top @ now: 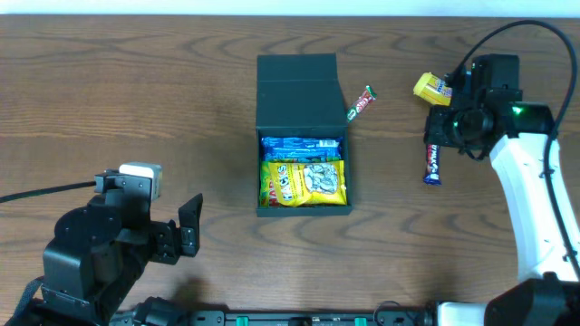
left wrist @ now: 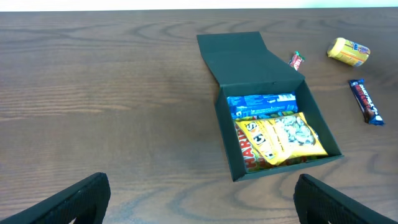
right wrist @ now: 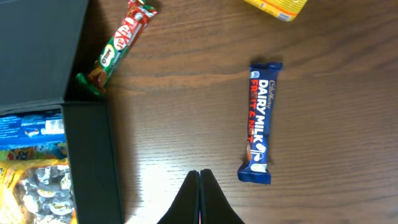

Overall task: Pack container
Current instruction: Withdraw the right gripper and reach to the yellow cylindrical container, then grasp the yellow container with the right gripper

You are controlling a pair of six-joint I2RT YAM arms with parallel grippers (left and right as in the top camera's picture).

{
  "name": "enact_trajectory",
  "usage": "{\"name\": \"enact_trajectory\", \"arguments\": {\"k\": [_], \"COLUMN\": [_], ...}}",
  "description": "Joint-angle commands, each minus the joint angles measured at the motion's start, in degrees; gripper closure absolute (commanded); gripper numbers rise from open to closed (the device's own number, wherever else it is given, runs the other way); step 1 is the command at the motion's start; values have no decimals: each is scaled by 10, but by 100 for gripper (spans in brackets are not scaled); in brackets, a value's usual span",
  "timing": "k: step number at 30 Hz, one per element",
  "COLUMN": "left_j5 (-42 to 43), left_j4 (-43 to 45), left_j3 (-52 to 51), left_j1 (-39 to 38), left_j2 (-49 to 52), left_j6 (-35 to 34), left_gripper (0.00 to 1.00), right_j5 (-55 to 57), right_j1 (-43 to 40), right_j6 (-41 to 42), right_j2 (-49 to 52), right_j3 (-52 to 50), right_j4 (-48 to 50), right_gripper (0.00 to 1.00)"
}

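Near the counter's right edge, right gripper (right wrist: 199,190), fingers together and empty, hovers beside Dairy Milk bar (right wrist: 260,121), likely next spreading to grab it for the container (right wrist: 93,155); left gripper (top: 188,229) spread wide, idle.

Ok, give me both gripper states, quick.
Left gripper: open, holding nothing.
Right gripper: shut, nothing between its fingers.

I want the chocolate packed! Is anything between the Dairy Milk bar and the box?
Nothing visible. Only bare table lies between the Dairy Milk bar and the open container; the KitKat lies aside, by the lid.
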Motion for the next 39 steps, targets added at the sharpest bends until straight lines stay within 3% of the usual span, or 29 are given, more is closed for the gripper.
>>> {"name": "enact_trajectory", "arguments": {"k": [1,3,7,9,12,16,23,30,35,39], "left_j5": [-2,-1,3,3,9,19,19,20,20,19], "left_j4": [0,0,3,5,4,13,43,48,61,85], "left_j3": [14,14,13,12,10,10,10,10,10,10], "left_j1": [2,2,2,2,2,2,2,2,2,2], "left_j2": [-3,-3,-3,-3,-3,-3,0,13,28,59], "left_j6": [8,8,8,8,8,7,8,5,5,-6], "left_gripper": [5,5,5,5,4,5,4,5,5,5], "right_j5": [14,37,57,57,57,57,57,57,54,46], "right_j1": [-10,-14,-14,-14,-14,-14,-14,-14,-31,-53], "right_j6": [7,6,6,7,6,6,-23,-144,-152,-164], "right_j2": [4,13,30,36,38,38,38,59,136,266], "right_j3": [-8,-8,-8,-8,-8,-8,-8,-8,24,155], "right_j4": [-3,-10,-29,-33,-37,-34,25,200,256,219], "right_gripper": [97,93,73,53,43,2,1,1,1,1]}}
